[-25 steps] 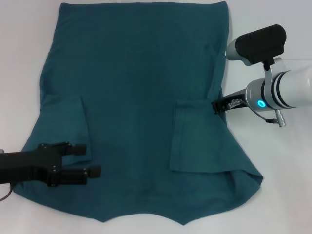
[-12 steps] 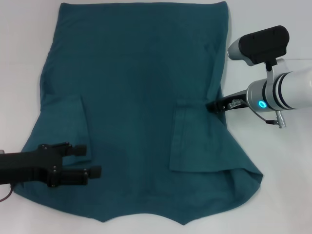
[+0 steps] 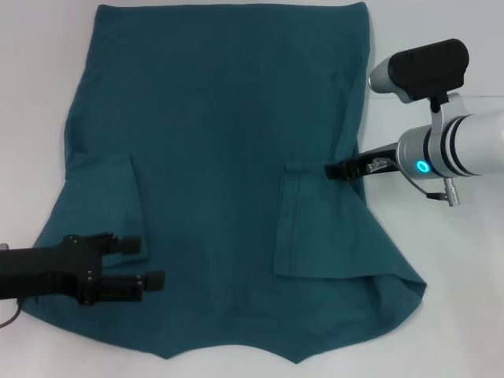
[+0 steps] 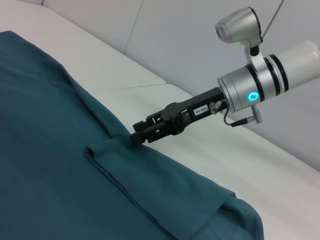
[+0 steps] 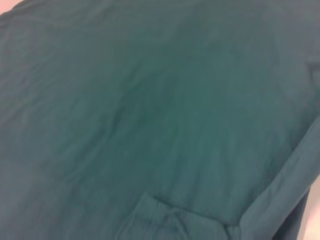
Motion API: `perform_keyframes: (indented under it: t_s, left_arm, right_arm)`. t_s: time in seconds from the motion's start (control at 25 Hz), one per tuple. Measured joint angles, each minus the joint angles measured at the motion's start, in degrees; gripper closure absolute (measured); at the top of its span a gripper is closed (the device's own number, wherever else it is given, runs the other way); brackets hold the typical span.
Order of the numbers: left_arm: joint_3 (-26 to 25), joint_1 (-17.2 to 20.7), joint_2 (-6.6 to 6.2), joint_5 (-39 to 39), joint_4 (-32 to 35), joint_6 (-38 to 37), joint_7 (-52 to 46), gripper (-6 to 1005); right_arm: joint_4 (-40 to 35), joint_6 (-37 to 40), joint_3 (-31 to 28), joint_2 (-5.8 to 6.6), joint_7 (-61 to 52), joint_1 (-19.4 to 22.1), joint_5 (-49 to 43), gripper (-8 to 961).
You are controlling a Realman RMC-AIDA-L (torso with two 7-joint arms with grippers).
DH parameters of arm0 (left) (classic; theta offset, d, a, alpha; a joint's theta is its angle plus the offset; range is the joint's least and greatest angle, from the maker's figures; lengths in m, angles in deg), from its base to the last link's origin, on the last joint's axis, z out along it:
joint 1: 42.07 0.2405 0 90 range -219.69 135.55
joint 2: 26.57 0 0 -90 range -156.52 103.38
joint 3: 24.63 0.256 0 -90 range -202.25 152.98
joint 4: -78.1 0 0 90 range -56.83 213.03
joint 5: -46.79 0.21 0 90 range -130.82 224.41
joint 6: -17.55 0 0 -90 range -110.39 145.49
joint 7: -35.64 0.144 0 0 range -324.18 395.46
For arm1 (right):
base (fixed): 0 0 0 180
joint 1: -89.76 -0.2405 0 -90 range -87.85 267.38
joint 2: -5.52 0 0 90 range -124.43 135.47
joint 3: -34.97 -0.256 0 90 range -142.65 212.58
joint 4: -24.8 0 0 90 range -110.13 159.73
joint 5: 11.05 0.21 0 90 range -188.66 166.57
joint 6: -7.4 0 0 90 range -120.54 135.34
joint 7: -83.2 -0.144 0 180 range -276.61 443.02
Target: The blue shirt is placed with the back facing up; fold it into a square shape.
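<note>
Lying flat on the white surface [image 3: 457, 315], the blue shirt [image 3: 220, 157] had both sleeves folded inward. We saw the right hand [image 3: 331, 170] at the shirt's right edge, beside the folded sleeve, letting go of the fabric. The left hand [image 3: 150, 264] hovered over the shirt's lower left corner, fingers parted.

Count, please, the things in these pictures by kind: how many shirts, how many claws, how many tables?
blue shirt: 1
claws: 2 (left claw, right claw)
white table: 1
Total: 4
</note>
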Motion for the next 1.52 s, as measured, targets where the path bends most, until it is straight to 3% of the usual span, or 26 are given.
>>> perform_keyframes:
  t_s: [0.32, 0.64, 1.08, 1.52]
  left_arm:
    - [0.0, 0.0, 0.02, 0.0, 0.0, 0.0, 0.0, 52]
    - [0.0, 0.0, 0.02, 0.0, 0.1, -0.2, 0.0, 52]
    - [0.0, 0.2, 0.19, 0.0, 0.2, -0.2, 0.0, 52]
    - [0.0, -0.1, 0.15, 0.0, 0.3, -0.3, 0.0, 52]
  right_arm:
    - [1.5, -1.4, 0.1, -0.08, 0.1, 0.2, 0.1, 363]
    - [1.7, -2.1, 1.0, -0.05, 0.3, 0.3, 0.1, 497]
    - [1.7, -2.6, 0.7, 0.15, 0.3, 0.9, 0.1, 923]
    - [-5.3, 0.5, -0.6, 0.31, -0.5, 5.9, 0.1, 940]
